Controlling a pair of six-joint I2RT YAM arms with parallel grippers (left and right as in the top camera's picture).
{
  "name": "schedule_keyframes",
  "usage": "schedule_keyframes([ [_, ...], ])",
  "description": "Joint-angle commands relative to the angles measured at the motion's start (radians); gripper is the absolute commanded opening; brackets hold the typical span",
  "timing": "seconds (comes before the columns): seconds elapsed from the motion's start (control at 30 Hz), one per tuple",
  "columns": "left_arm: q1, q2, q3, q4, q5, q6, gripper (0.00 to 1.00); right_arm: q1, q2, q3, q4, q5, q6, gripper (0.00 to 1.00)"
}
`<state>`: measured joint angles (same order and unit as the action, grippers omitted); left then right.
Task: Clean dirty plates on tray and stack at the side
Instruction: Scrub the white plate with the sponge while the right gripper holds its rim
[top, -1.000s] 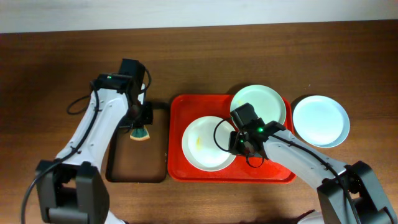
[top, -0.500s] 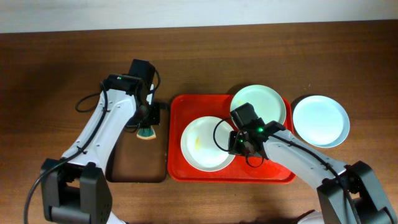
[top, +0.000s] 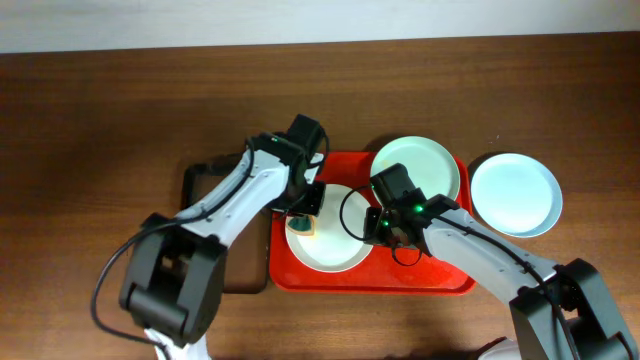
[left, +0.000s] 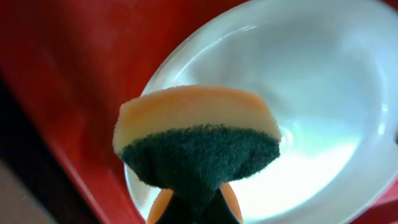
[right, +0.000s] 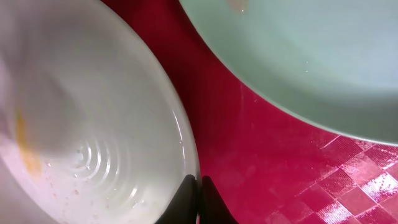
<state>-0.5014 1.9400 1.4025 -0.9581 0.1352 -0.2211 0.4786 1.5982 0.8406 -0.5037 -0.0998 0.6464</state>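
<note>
Your right end effector (right: 199, 202) pinches the white plate's (top: 330, 240) rim, steadying it on the red tray (top: 440, 275), while your left end effector (left: 193, 208) clamps the sponge (left: 196, 140) above it for scrubbing.

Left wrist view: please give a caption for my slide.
Left pincer holds sponge above white plate on red tray.
</note>
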Motion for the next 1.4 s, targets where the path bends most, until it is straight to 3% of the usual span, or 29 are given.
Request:
schedule_keyframes([
  [0.0, -0.007, 0.078, -0.001, 0.028, 0.015, 0.002, 0.00, 0.005, 0.032, 0.008, 0.003, -0.009, -0.005, 0.04],
  [0.27, -0.016, 0.119, -0.113, 0.139, 0.072, 0.002, 0.00, 0.005, 0.032, 0.008, 0.002, -0.048, -0.014, 0.14],
  [0.33, -0.019, 0.119, -0.126, 0.135, 0.189, 0.039, 0.00, 0.005, 0.032, 0.008, 0.002, -0.055, -0.021, 0.04],
  [0.43, 0.014, 0.111, -0.095, 0.132, 0.393, 0.107, 0.00, 0.005, 0.032, 0.008, 0.002, -0.055, -0.021, 0.04],
  [0.53, 0.057, 0.027, -0.074, 0.119, 0.386, 0.107, 0.00, 0.005, 0.032, 0.008, 0.002, -0.055, -0.021, 0.04],
  [0.63, 0.064, -0.072, -0.074, 0.120, 0.236, 0.100, 0.00, 0.005, 0.032, 0.008, 0.002, -0.055, -0.021, 0.06],
  [0.7, 0.052, -0.076, -0.076, 0.119, 0.125, 0.058, 0.00, 0.005, 0.032, 0.008, 0.005, -0.054, -0.021, 0.23],
  [0.8, 0.050, -0.074, -0.076, 0.116, 0.109, 0.058, 0.00, 0.005, 0.032, 0.004, 0.021, -0.043, -0.020, 0.28],
  [0.83, 0.050, -0.074, -0.077, 0.109, 0.107, 0.058, 0.00, 0.005, 0.032, 0.000, 0.022, -0.043, -0.020, 0.13],
  [0.87, 0.050, -0.074, -0.078, 0.108, 0.107, 0.058, 0.00, 0.005, 0.032, 0.000, 0.022, -0.044, -0.020, 0.04],
  [1.03, 0.050, -0.074, -0.100, 0.111, 0.095, 0.058, 0.00, 0.005, 0.032, 0.000, 0.021, -0.047, -0.020, 0.04],
  [1.13, 0.050, -0.074, -0.187, 0.184, 0.066, 0.056, 0.00, 0.005, 0.032, 0.000, 0.021, -0.048, -0.020, 0.04],
  [1.23, 0.050, -0.070, -0.277, 0.301, 0.066, -0.021, 0.00, 0.005, 0.032, 0.000, 0.021, -0.047, -0.020, 0.04],
  [1.37, 0.050, -0.066, -0.295, 0.318, 0.085, -0.040, 0.00, 0.005, 0.032, 0.000, 0.021, -0.048, -0.020, 0.04],
])
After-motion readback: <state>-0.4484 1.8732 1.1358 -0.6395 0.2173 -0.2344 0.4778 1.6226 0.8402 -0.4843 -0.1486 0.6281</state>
